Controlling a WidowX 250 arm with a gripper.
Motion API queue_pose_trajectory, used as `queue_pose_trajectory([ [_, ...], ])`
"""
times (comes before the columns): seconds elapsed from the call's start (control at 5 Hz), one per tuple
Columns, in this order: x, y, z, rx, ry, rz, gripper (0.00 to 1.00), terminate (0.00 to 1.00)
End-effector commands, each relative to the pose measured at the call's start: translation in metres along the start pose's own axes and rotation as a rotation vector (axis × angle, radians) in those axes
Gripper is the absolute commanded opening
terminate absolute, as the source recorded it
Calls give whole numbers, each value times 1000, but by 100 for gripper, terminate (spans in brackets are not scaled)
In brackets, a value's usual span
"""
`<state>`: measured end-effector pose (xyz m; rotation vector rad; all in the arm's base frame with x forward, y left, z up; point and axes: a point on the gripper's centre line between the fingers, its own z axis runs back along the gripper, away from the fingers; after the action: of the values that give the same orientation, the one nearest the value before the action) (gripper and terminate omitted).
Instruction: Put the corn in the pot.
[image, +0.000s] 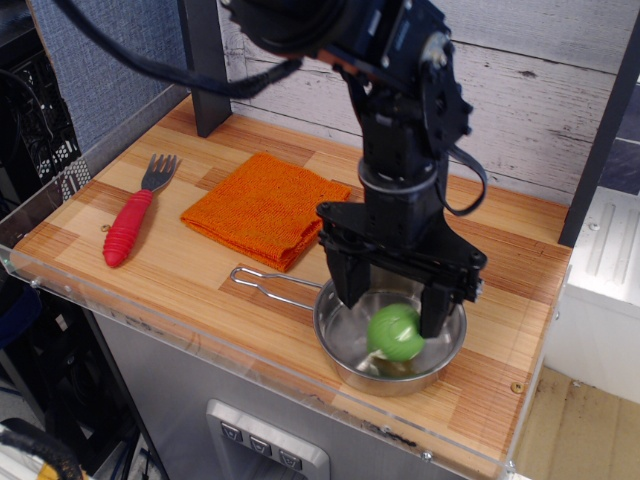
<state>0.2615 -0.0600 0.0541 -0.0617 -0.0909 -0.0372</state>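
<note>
The corn (395, 333), a light green dome with a little yellow showing beneath, lies inside the pot (345, 345), a shallow shiny steel pan with a wire-loop handle (268, 285) pointing left. My gripper (388, 300) hangs just above the pot with its two black fingers (341, 279) spread wide apart. It is open and holds nothing; the corn sits below and between the fingers, apart from them.
An orange folded cloth (265, 208) lies left of the pot. A red-handled fork (132, 222) lies at the far left. A clear acrylic lip (250, 365) runs along the table's front edge. A dark post (205, 70) stands at the back.
</note>
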Motion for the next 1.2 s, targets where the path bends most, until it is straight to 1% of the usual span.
queue_pose_trajectory([
  [0.0,35,18,84,-3,-160,43,100,0],
  [0.2,47,26,104,-10,-185,53,100,0],
  [0.6,51,31,113,-25,-143,24,100,0],
  [0.8,49,32,118,-12,-136,9,100,0],
  [1.0,49,32,118,-12,-136,9,100,0],
])
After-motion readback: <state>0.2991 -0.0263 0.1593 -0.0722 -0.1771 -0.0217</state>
